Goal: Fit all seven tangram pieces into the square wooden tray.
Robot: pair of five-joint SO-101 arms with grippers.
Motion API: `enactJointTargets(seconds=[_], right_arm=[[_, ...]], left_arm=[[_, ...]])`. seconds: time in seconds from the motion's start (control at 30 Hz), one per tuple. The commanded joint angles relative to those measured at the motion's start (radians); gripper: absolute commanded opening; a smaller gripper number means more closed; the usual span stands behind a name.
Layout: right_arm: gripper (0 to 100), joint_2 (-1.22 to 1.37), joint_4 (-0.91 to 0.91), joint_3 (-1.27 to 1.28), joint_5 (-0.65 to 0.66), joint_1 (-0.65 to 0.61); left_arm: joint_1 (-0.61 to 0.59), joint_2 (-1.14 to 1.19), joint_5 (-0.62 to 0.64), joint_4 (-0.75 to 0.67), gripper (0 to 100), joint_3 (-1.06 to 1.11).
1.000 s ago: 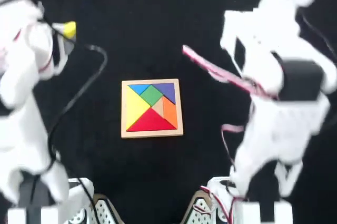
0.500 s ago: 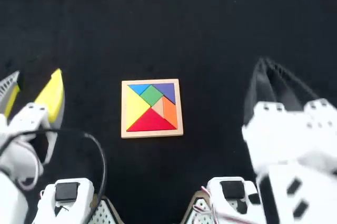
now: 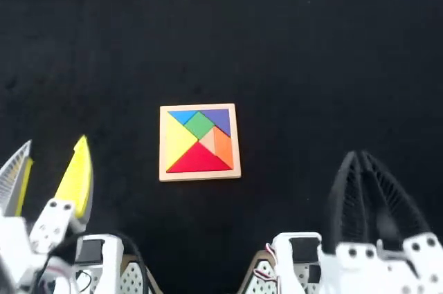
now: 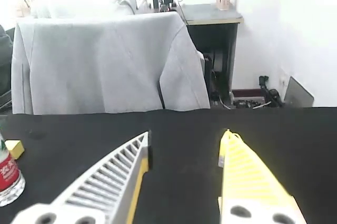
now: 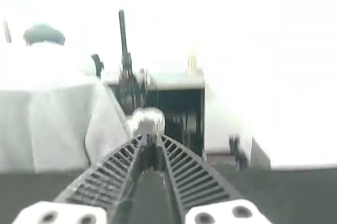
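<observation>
The square wooden tray lies flat near the middle of the black-covered table, well apart from both arms. All seven tangram pieces sit inside its frame and fill it as one square. A blue triangle is in the corner toward the far edge and left edge of the table, and a purple triangle is in the corner toward the far edge and right edge. A green square sits between them. A large yellow triangle runs along the tray's left side and a large red triangle along its near side. An orange parallelogram lies on the right side, with a small pale triangle touching it at the centre.

The left gripper hangs over the near left corner of the table, its yellow and grey fingers spread apart with nothing between them. The right gripper is over the near edge toward the right corner, its black fingers pressed together on nothing. In the left wrist view a bottle with a red label stands on the table, with a small yellow block just beside it.
</observation>
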Motion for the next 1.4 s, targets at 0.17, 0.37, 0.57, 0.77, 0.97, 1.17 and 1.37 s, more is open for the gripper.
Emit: enactJointTargets(seconds=[0.17,0.37,0.57,0.77,0.97,1.17,1.37], right_arm=[[1.6,-0.414,-0.422,0.621,0.015,-0.006],[1.6,-0.400,-0.465,0.823,0.015,-0.006],[1.6,-0.406,-0.511,1.009,0.012,-0.006],[1.6,-0.406,-0.614,1.296,0.014,-0.006],[1.6,-0.406,-0.801,1.638,0.014,0.012],[1.6,-0.403,-0.779,1.638,0.008,0.123],[1.6,-0.404,-0.474,1.638,0.008,0.124]], left_arm=[[-0.010,-0.204,0.003,-0.356,22,0.619],[-0.010,-0.244,-0.018,-0.494,22,0.860],[-0.008,-0.245,-0.052,-0.436,22,1.021],[-0.010,-0.245,-0.052,-0.562,22,1.262],[-0.039,-0.245,-0.051,-0.686,22,1.472],[-0.036,-0.236,-0.051,-0.680,22,1.537],[-0.042,-0.244,-0.051,-0.571,22,1.537]])
